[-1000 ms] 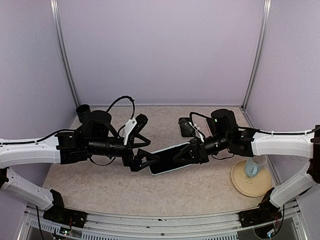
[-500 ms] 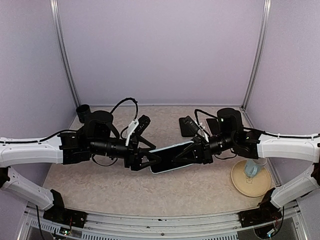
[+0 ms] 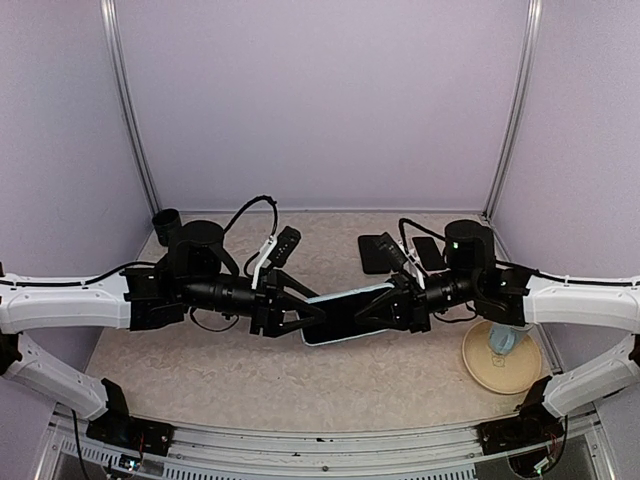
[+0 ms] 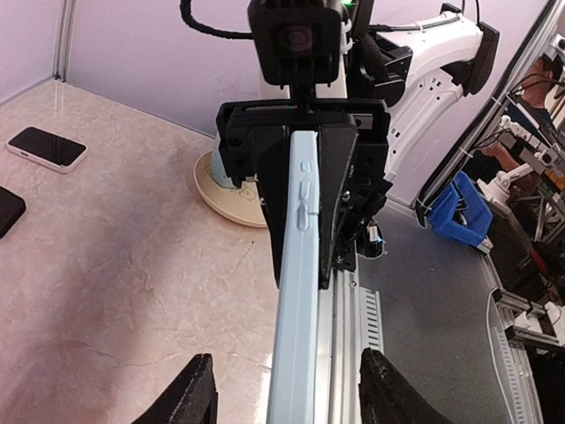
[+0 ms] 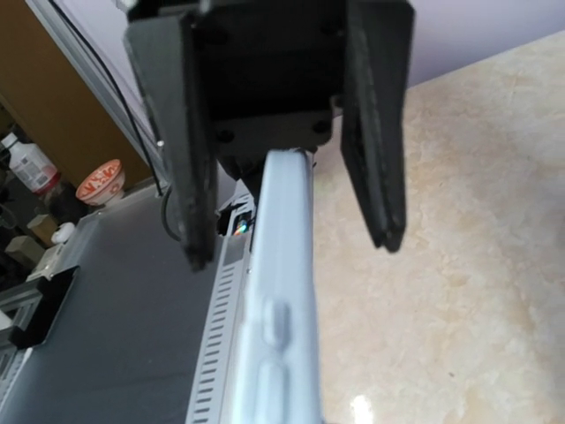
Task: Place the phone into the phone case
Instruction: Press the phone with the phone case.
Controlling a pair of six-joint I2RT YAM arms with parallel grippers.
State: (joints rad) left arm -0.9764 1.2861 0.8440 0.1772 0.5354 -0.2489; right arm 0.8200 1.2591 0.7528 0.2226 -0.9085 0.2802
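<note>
Top external view: the two arms meet over the middle of the desk [image 3: 300, 385], and their black housings hide much of a pale blue case [image 3: 345, 314] held in the air between them. A dark face shows inside its rim, but I cannot tell whether that is the phone. The right hand [image 3: 388, 310] is clamped on the case's right end. The left hand [image 3: 305, 320] sits around the left end. A plate [image 3: 488, 378] lies well apart on the right.

Left wrist view: the case [image 4: 296, 291] runs edge-on from the bottom up to the right hand [image 4: 305, 168], which pinches it. The left fingers [image 4: 194, 397] are cut off at the bottom and stand parted, one on each side, clear of the case.

Right wrist view: this hand's own fingers are out of frame. The case [image 5: 278, 336] reaches up between the left hand's [image 5: 291, 247] spread fingers [image 5: 190, 132], with gaps on both sides.
</note>
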